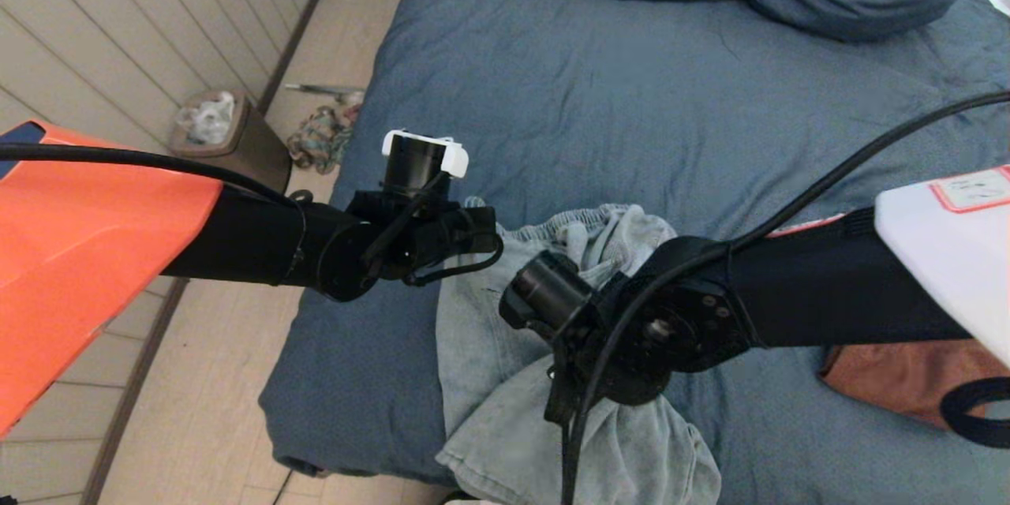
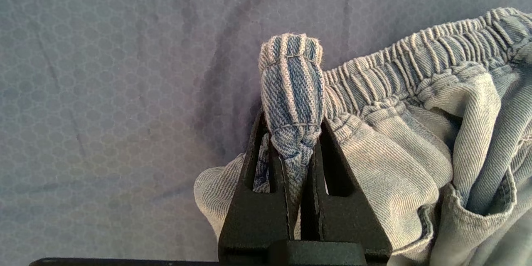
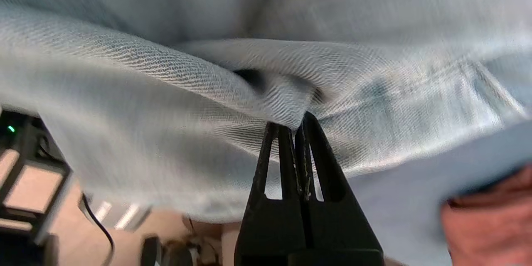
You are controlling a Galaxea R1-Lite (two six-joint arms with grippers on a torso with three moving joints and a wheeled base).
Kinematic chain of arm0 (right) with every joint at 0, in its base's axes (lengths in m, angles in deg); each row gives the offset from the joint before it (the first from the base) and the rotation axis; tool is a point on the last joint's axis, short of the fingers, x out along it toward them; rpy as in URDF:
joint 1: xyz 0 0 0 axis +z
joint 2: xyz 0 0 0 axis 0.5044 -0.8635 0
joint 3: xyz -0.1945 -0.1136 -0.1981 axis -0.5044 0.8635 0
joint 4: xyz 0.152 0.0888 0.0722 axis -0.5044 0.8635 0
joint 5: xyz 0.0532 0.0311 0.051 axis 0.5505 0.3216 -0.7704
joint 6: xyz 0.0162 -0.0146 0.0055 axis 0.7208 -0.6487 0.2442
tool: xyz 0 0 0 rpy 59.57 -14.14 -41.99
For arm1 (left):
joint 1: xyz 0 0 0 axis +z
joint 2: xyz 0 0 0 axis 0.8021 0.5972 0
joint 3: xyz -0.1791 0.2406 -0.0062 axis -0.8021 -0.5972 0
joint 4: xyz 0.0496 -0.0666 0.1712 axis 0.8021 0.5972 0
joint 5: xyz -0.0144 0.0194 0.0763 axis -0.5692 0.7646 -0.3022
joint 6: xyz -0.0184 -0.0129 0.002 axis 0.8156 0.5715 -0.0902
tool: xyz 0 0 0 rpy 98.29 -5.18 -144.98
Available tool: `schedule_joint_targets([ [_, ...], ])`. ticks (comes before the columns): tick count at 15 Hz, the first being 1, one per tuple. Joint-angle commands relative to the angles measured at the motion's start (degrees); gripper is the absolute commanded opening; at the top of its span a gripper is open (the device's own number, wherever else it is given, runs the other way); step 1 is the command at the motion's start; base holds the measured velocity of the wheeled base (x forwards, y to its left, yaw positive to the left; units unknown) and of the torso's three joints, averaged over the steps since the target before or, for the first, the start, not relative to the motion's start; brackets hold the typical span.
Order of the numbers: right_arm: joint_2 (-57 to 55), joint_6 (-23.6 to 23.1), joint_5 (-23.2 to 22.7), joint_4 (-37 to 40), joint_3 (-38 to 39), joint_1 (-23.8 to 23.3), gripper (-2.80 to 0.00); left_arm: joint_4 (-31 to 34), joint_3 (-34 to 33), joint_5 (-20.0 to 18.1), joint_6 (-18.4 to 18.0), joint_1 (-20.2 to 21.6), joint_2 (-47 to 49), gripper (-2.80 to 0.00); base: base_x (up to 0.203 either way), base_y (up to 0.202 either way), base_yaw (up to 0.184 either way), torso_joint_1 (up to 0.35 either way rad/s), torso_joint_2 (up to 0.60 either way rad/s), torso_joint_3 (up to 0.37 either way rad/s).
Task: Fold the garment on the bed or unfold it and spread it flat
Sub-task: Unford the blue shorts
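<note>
Down at the bed's near edge, around six o'clock in the head view, lies the crumpled pale denim garment. At its ten o'clock corner the left gripper is clamped on a bunched fold of the elastic waistband, while the right gripper, at the heap's middle, has its jaws pinched tight on a ridge of cloth.

One large slate-blue bed carries one pale washed-denim garment at its near edge, two black grippers, and one brown cloth item at right.
</note>
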Motion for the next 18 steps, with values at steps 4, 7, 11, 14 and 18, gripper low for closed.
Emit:
schedule_joint_targets([
  [4,11.42,0.33,0.51,-0.42,11.36,-2.37,-2.80,-0.17,0.16,0.11,0.15,0.01,0.36,-2.80,0.000,0.000,0.000,0.000,0.00,0.000],
  [7,17.87,-0.01,0.42,-2.78,21.47,-6.10,-2.80,-0.17,0.25,0.11,0.15,0.01,0.36,-2.80,0.000,0.000,0.000,0.000,0.00,0.000],
  [11,25.41,-0.90,0.13,-9.68,36.25,-14.12,-2.80,-0.17,0.34,0.11,0.15,0.27,0.45,-2.80,0.000,0.000,0.000,0.000,0.00,0.000],
  [14,30.18,-2.58,-0.10,-14.92,44.86,-19.76,-2.80,-0.17,0.34,0.11,0.15,0.36,0.45,-2.80,0.000,0.000,0.000,0.000,0.00,0.000],
  [18,34.82,-6.05,-2.28,-20.95,53.30,-29.06,-2.80,-0.17,0.16,0.11,0.15,0.27,0.54,-2.80,0.000,0.000,0.000,0.000,0.00,0.000],
])
